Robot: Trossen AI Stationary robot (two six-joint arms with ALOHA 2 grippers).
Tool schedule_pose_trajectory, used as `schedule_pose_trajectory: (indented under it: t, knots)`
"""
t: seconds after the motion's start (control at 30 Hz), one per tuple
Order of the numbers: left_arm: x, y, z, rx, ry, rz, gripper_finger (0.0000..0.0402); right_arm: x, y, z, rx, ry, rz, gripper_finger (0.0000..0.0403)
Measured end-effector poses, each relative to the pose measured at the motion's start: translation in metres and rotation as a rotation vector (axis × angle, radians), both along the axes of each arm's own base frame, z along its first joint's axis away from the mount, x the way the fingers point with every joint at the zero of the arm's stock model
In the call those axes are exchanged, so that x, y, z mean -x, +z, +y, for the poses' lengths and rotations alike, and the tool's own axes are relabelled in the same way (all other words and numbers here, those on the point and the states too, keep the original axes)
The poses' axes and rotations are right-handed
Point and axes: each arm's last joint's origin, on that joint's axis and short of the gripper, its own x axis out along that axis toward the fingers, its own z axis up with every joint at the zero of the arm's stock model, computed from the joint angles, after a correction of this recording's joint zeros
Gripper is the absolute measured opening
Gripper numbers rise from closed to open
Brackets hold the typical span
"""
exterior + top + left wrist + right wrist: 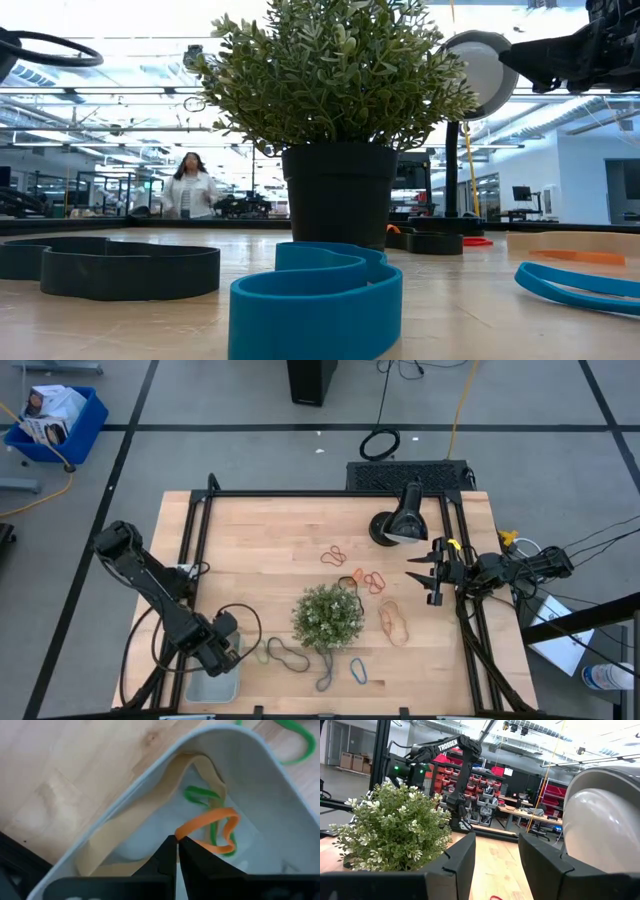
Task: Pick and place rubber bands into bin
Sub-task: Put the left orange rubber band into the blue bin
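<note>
My left gripper point(218, 650) is over the pale blue bin point(200, 688) at the table's near left, shut on an orange rubber band point(220, 827). A tan band point(150, 802) and a green band point(202, 795) lie in the bin point(260, 785). Loose bands lie on the table around the plant point(328, 617): orange point(333, 555) point(375, 580), tan point(393, 620), blue point(358, 672) and dark grey-green point(285, 653). My right gripper point(428, 575) is open and empty at the table's right, clear of the bands; its fingers also show in the right wrist view point(495, 860). My left gripper pinches the orange band by one end of its loop point(184, 832) between its two fingertips. The fingers come from above, pointing down into the bin. The rest of the loop reaches out beyond the fingertips, inside the bin's walls and over the green band.
A black lamp-like object point(400, 525) stands at the far right of the table, close to my right gripper. A black frame point(300, 495) runs along the table's edges. A person point(190, 185) stands in the room beyond.
</note>
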Motion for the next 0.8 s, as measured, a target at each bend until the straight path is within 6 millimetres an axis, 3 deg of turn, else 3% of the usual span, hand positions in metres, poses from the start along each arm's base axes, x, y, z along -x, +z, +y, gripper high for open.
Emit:
schedule_pose_trajectory:
  t: [0.8]
  knots:
    - [-0.0005, 0.0001, 0.0007, 0.0, 0.039, 0.003, 0.0029, 0.0, 0.0, 0.0, 0.0, 0.0, 0.0, 0.0146]
